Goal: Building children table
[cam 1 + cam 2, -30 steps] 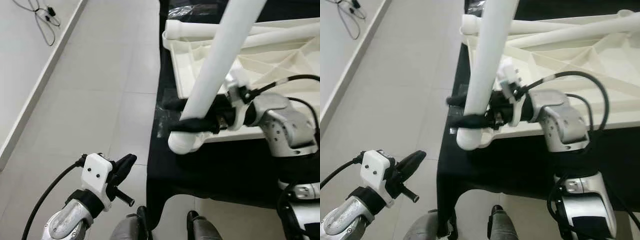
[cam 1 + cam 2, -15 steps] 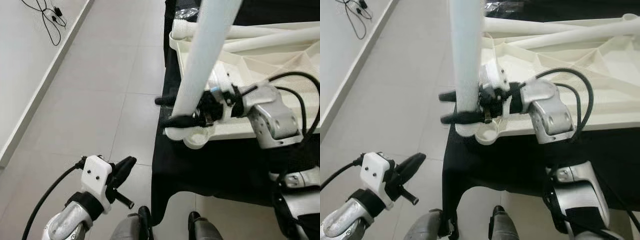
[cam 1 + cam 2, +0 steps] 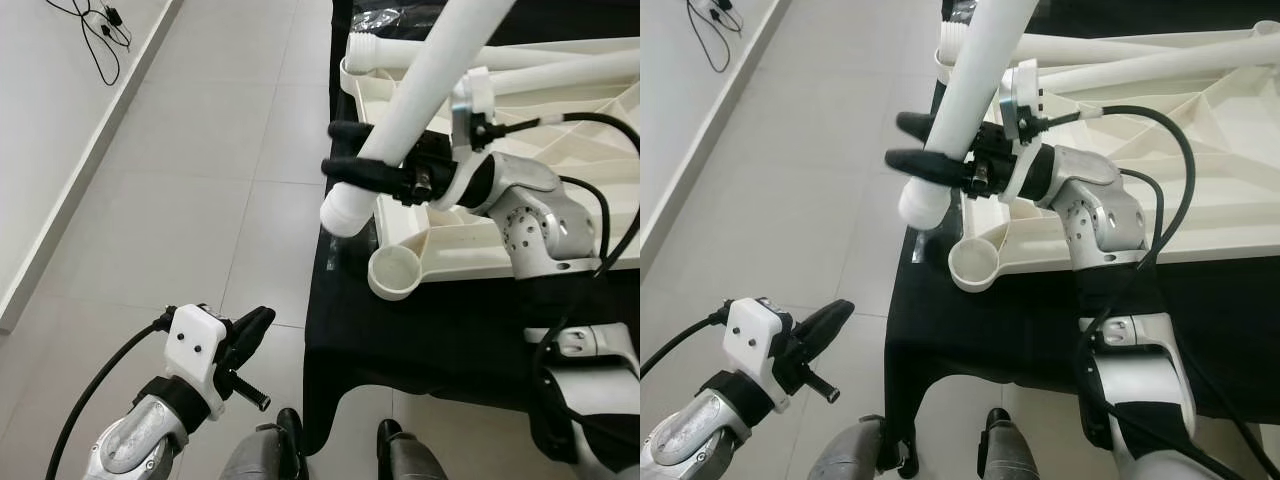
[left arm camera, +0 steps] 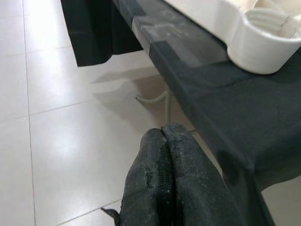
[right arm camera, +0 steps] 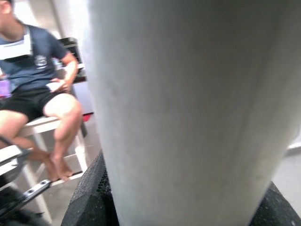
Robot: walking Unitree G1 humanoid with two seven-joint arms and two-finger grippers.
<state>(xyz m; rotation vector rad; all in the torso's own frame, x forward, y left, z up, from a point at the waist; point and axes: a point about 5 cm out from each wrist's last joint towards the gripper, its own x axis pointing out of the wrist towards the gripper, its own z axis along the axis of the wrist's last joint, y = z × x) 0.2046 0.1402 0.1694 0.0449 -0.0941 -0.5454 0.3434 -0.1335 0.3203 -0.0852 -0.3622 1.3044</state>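
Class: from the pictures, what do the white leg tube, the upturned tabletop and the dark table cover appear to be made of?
Leg tube, held by the right end effector: likely moulded plastic, smooth, matt white. Tabletop: probably the same plastic, given its cream ribbed underside and moulded round socket. Table cover: seemingly black fabric, hanging limp over the edge.

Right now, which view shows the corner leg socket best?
The left wrist view: the corner socket is close, rim and inner threads sharp. Both eye views show it smaller, an empty cup below the table leg held by the right gripper.
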